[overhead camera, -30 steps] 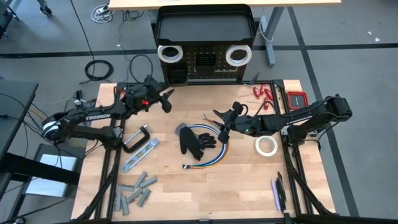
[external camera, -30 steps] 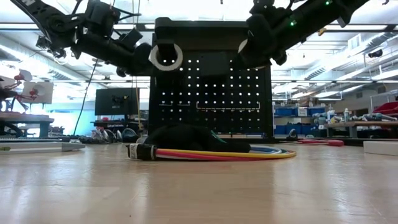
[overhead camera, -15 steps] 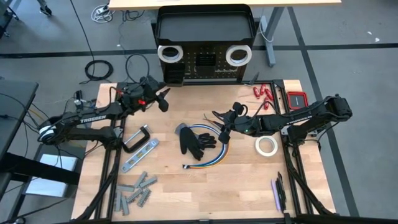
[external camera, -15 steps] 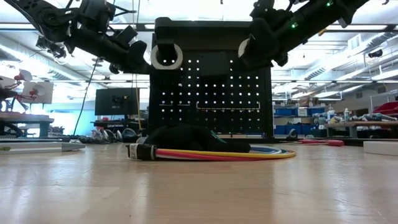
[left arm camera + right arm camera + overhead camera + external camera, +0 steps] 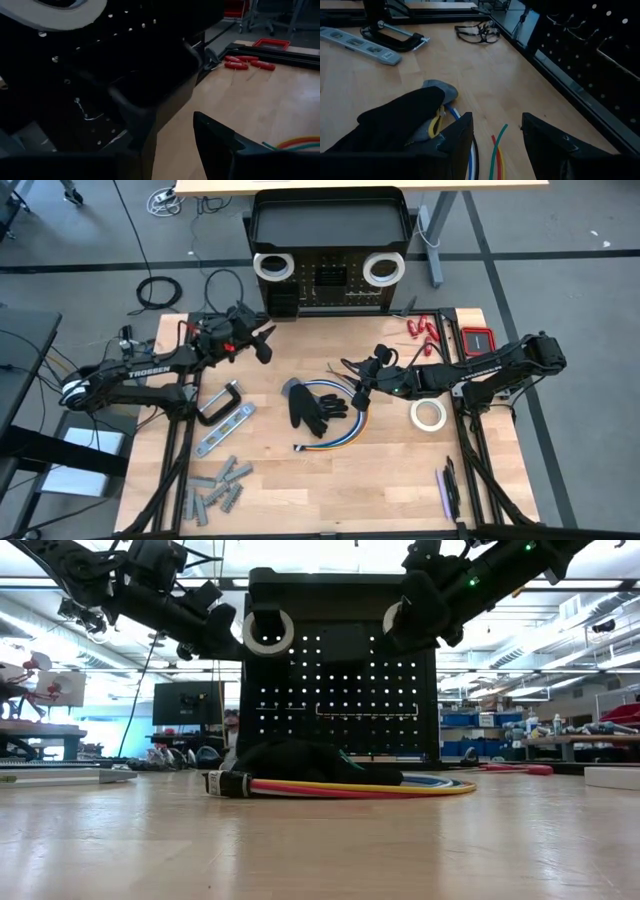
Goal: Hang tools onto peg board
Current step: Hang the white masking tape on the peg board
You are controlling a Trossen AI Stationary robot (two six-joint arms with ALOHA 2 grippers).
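The black upright metal peg board [image 5: 330, 280] with its grid of small holes stands at the middle of the surface's far edge, and two white tape rolls are on it, one [image 5: 271, 267] at its left and one [image 5: 383, 269] at its right. Out on the light wooden surface [image 5: 300, 490], a third white tape roll [image 5: 428, 414] lies near the right edge, small red-handled tools [image 5: 424, 328] sit in the far right corner, and a purple-handled tool [image 5: 442, 492] lies by the near right corner. On the left side rest a black C-clamp [image 5: 220, 402], a silver-grey flat bar [image 5: 224, 430] just beside it, and a cluster of grey metal pieces [image 5: 216, 488] toward the near left corner. Mid-surface, black gloves [image 5: 315, 406] lie on a coil of coloured cables [image 5: 345, 428]. The left gripper [image 5: 265, 340] hangs near the board's left foot, fingers apart, nothing between them. The right gripper [image 5: 358, 378] hovers over the cables beside the gloves, fingers [image 5: 457, 142] apart too, holding nothing.
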